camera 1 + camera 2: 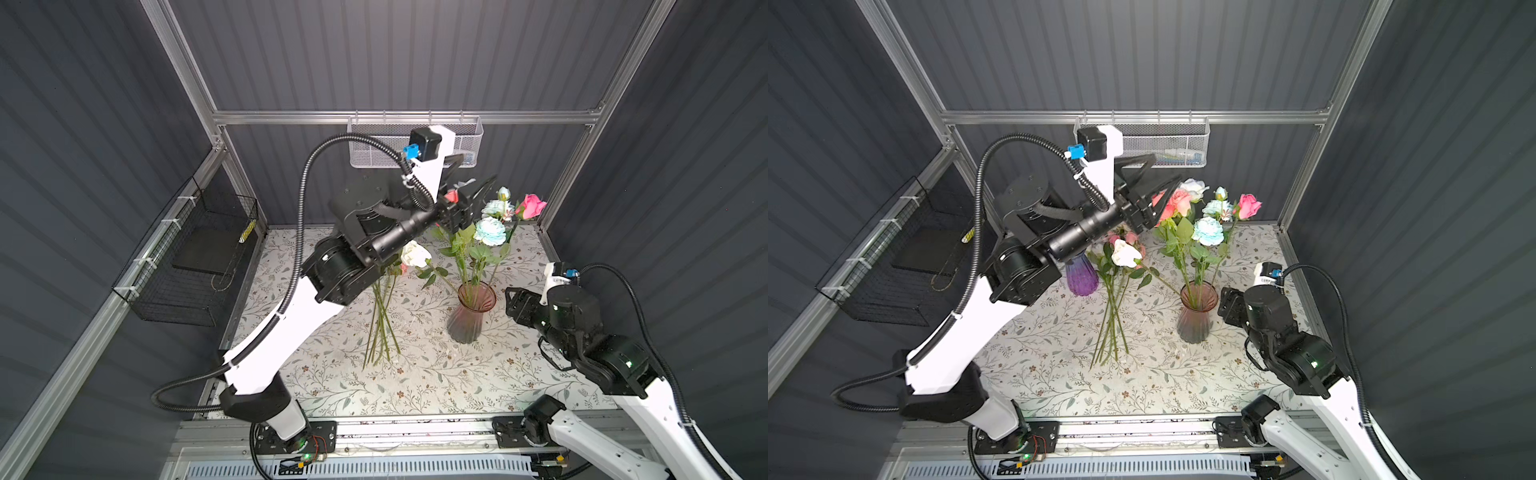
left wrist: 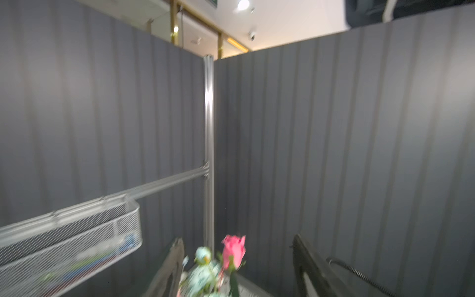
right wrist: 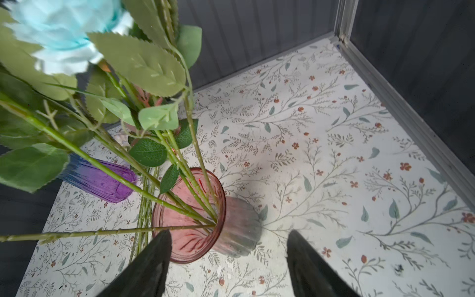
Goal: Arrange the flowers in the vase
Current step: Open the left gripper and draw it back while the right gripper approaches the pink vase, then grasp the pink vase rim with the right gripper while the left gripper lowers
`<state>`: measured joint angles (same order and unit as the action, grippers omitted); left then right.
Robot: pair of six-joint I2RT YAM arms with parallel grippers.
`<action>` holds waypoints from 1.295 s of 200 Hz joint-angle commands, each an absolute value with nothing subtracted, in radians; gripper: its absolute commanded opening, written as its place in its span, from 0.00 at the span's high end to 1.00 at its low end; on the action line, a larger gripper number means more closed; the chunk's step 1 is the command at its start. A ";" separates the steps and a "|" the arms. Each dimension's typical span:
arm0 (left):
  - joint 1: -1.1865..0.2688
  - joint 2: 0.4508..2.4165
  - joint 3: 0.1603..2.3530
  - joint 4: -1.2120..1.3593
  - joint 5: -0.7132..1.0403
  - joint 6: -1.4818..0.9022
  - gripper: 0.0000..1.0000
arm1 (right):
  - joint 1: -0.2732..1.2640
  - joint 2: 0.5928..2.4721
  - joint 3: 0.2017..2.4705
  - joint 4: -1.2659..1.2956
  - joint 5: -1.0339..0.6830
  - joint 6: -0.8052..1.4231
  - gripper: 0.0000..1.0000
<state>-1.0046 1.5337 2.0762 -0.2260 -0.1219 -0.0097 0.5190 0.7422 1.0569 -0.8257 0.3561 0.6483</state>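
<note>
L fingers point(image 2: 174, 259) apart, empty, high over blooms point(image 1: 489, 230) in pink vase point(image 1: 467, 320). R fingers point(image 3: 154, 259) apart, just right of vase. Likely between placements; next: L down to loose bunch point(image 1: 380, 328), bench point(image 1: 415, 386) left.

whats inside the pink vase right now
Several green stems stand in the pink vase, fanning out; a blue flower and pink rose top them. The stem ends low in the tinted glass can't be made out.
</note>
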 commanded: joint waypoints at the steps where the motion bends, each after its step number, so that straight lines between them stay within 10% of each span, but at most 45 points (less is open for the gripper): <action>1: -0.965 1.359 1.833 -0.315 -0.401 0.012 0.32 | 0.478 0.764 1.077 -0.897 0.248 0.673 0.33; 88: -0.897 0.715 1.018 -0.415 -0.710 -0.322 0.30 | 0.365 1.028 1.143 -0.869 -0.011 0.662 0.43; 175: -0.897 0.706 0.917 -0.450 -0.677 -0.375 0.29 | 0.308 1.113 1.100 -0.786 -0.041 0.696 0.77; 259: -0.897 0.692 0.890 -0.427 -0.687 -0.339 0.27 | 0.308 1.176 1.062 -0.762 -0.051 0.682 0.88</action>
<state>-0.8951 0.7105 0.9001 -0.4477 -0.6727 -0.3599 0.3111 1.1549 1.0946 -0.7418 -0.0605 0.6922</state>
